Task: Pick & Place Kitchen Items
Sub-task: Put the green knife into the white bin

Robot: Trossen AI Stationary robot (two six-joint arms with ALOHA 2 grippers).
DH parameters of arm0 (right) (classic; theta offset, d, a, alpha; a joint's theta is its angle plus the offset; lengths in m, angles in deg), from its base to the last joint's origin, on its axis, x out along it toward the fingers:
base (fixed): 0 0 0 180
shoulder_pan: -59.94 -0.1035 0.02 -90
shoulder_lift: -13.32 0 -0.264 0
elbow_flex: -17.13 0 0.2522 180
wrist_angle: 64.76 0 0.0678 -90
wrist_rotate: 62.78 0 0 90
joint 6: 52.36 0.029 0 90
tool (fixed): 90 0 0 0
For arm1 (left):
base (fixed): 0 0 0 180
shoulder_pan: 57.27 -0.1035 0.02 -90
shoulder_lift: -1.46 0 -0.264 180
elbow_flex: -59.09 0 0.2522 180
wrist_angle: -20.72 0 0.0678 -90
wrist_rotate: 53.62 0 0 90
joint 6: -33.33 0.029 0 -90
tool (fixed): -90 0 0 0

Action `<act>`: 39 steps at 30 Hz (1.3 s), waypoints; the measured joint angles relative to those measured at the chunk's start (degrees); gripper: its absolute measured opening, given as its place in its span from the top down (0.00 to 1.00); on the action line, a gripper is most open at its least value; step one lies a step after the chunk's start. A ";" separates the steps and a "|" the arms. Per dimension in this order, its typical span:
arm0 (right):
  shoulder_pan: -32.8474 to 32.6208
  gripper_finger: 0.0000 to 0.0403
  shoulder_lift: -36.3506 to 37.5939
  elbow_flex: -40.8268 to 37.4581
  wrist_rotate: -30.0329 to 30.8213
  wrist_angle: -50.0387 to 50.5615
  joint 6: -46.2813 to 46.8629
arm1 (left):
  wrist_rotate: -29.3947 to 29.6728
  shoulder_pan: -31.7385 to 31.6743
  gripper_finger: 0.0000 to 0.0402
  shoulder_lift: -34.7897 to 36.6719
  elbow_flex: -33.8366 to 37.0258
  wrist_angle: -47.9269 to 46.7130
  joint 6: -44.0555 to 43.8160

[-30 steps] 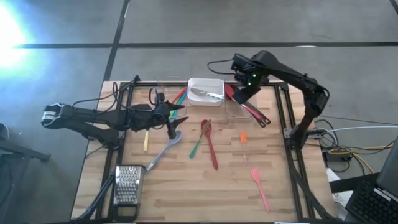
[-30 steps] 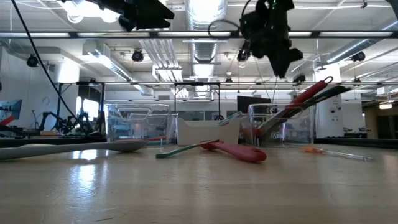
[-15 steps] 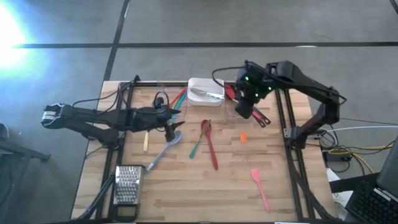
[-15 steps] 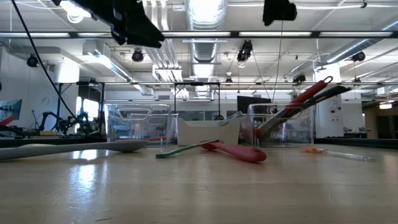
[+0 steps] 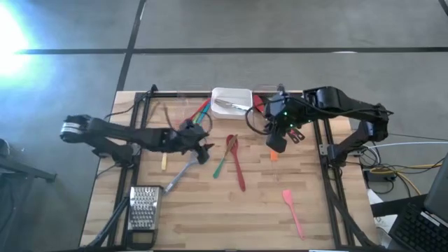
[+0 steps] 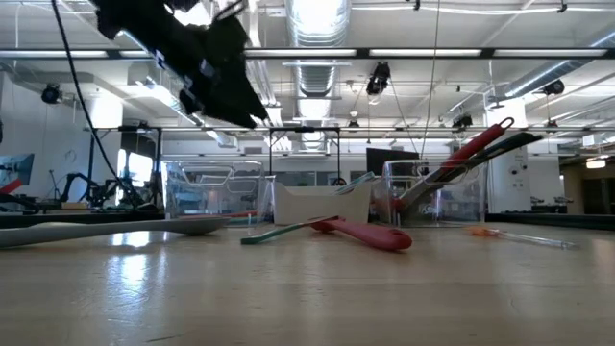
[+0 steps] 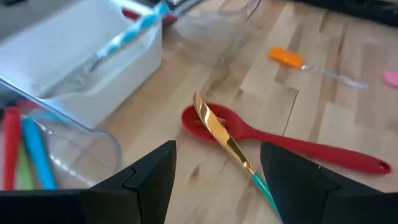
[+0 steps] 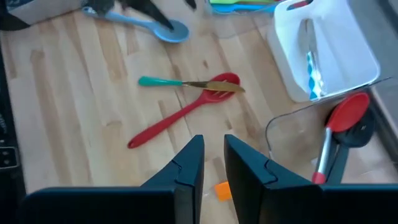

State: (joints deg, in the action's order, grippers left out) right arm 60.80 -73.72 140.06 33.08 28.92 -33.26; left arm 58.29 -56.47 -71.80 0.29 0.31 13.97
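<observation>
– Hovering where, the left gripper?

– Just at 10 o'clock of the table's middle, above the bowl end of the grey spoon. A second ago it hung higher over the same place; the arm has since come down, and the low view shows it lower than before. Its fingers stand wide apart and released, with nothing between them.

– And the right gripper?

– It has swung away from the clear bin at 1 o'clock and now hangs at 2 o'clock of the middle, over the orange tool. It has gone out of the low view altogether. Its fingers stand nearly together with a slim gap, gripping nothing.

– Has any utensil shifted?

– None that shows. The red spoon lies at the middle, its bowl toward 12 o'clock, with the green-handled knife crossing that bowl. The left wrist view looks down on this pair. The pink spatula lies at 4 o'clock, well apart from the rest. The binned spoons, one red and one black, lean out of the clear bin as before.

– The rest?

– The white bin sits at 12 o'clock with small cutlery inside, and the grater lies at 8 o'clock.
</observation>
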 joint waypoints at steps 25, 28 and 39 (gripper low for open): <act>-0.26 0.86 -0.17 -0.07 1.83 -0.84 -1.14 | -3.53 -1.22 0.41 -25.81 -9.79 1.87 -10.00; -0.24 0.86 -0.17 -0.07 1.83 -0.90 -1.18 | -4.58 -1.44 0.41 -26.97 -9.83 2.16 -10.94; -0.24 0.86 -0.18 -0.09 1.81 -1.21 -1.34 | -7.92 -1.55 0.41 -30.81 -9.79 6.09 -13.05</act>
State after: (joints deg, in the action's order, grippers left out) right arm 60.56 -73.90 139.97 34.88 27.72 -34.60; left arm 50.37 -58.02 -102.61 -9.50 6.40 0.92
